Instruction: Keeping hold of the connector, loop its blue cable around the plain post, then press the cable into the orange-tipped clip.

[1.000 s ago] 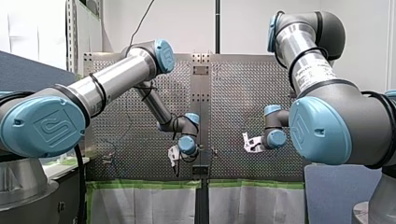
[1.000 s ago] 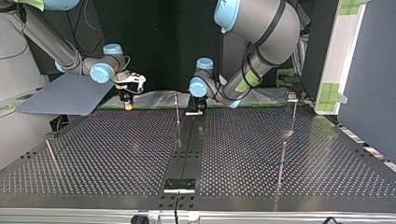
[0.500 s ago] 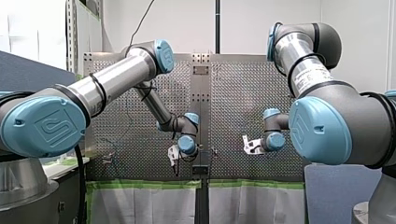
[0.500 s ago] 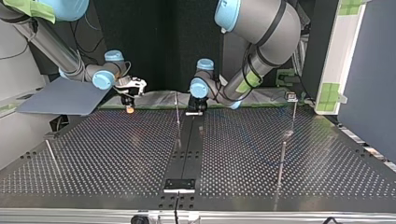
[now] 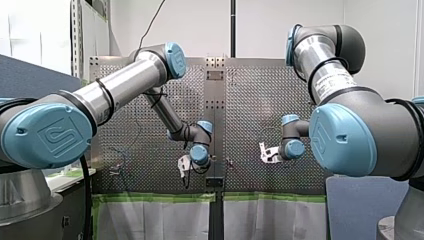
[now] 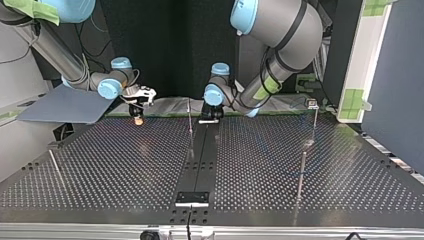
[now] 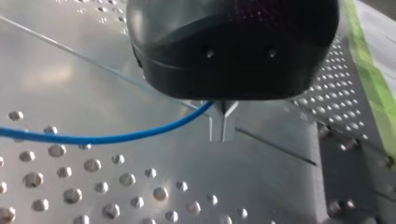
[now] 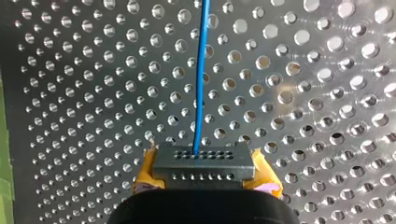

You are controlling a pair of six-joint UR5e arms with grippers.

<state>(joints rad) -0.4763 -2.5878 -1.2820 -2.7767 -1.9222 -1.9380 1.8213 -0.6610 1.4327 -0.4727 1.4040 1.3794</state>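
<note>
In the right wrist view my right gripper (image 8: 204, 175) has its yellow pads (image 8: 147, 172) shut on a dark grey connector (image 8: 204, 161). Its blue cable (image 8: 201, 70) runs straight ahead over the perforated table. In the top view that gripper (image 6: 137, 119) hangs at the far edge, left of centre. My left gripper (image 7: 223, 130) is black with metal fingers shut on the blue cable (image 7: 116, 136), which leads off sideways. It sits at the far centre (image 6: 209, 119), beside a thin plain post (image 6: 190, 120). I cannot make out an orange-tipped clip.
More thin posts stand on the table (image 6: 125, 165): one at the top view's right (image 6: 301, 172), one with a small block on top (image 6: 313, 105), one at the left (image 6: 54, 165). A dark centre strip (image 6: 200, 160) ends in a bracket (image 6: 192, 198).
My right gripper has sunk a little toward the table and shifted slightly down the top view, connector still held. My left arm has barely moved.
</note>
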